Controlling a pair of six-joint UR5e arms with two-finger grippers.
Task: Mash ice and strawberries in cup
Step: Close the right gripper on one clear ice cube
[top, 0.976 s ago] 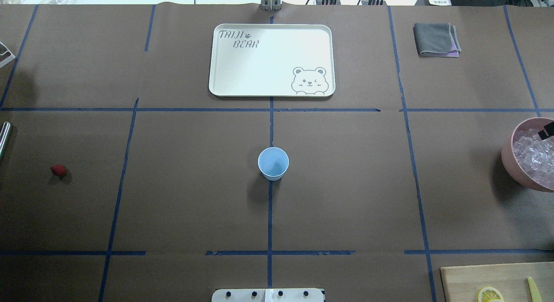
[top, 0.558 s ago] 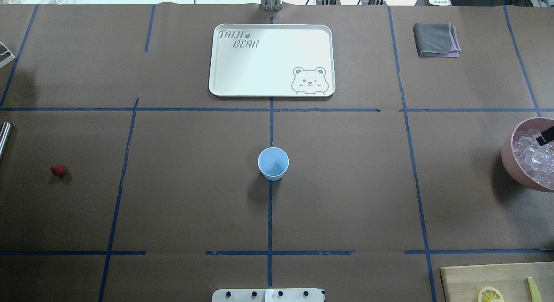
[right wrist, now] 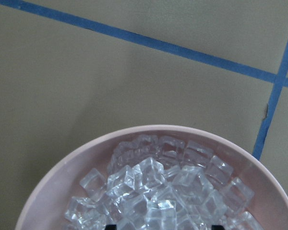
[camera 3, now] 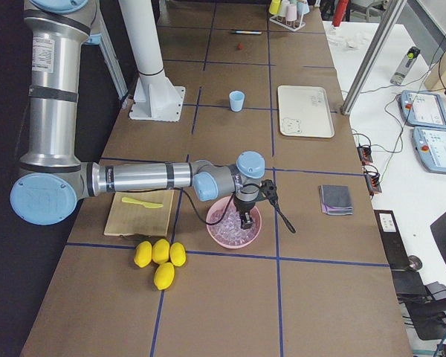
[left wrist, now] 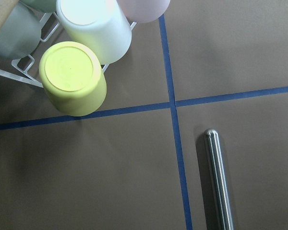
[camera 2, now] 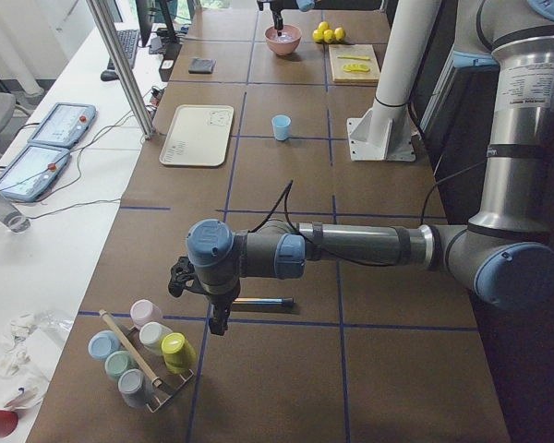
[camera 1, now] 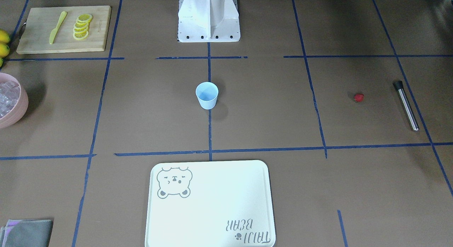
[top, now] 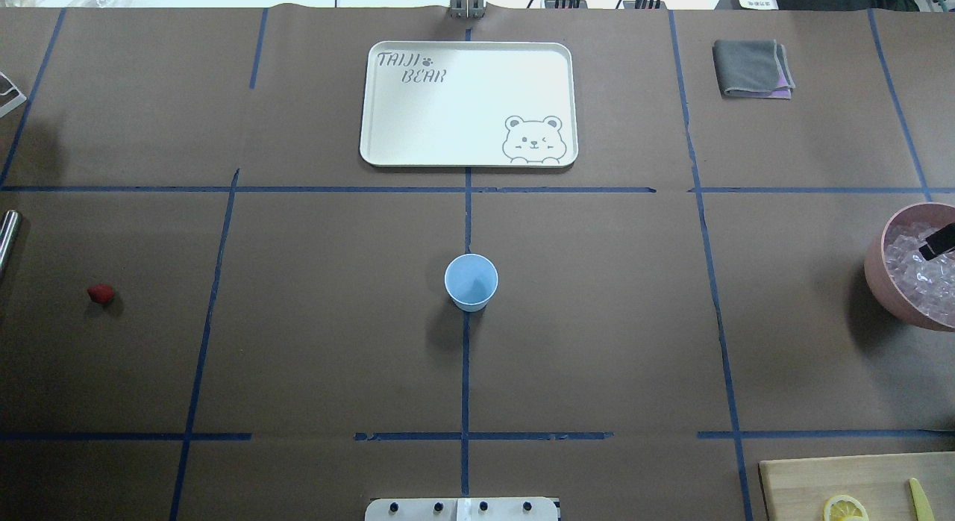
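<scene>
The pale-blue cup [top: 471, 282] stands upright in the middle of the table and looks empty; it also shows in the front view [camera 1: 206, 95]. The red strawberry [top: 101, 293] lies alone far to the left. The ice [right wrist: 158, 191] fills the pink bowl [top: 874, 271] at the right edge. My right gripper [right wrist: 163, 227] hangs over the ice, jaws apart, with only its tips showing. One black finger [top: 938, 239] shows overhead. My left gripper [camera 2: 217, 323] hovers near a steel muddler [left wrist: 218, 182]; I cannot tell whether it is open.
A white bear tray [top: 468, 103] lies at the back centre, a folded grey cloth [top: 752, 68] at the back right. A cutting board [camera 1: 63, 29] holds lemon slices and a yellow knife. A rack of coloured cups [left wrist: 72, 76] stands beside the left gripper.
The right gripper's finger has moved a little down and left over the ice in the bowl. Nothing else has moved.
</scene>
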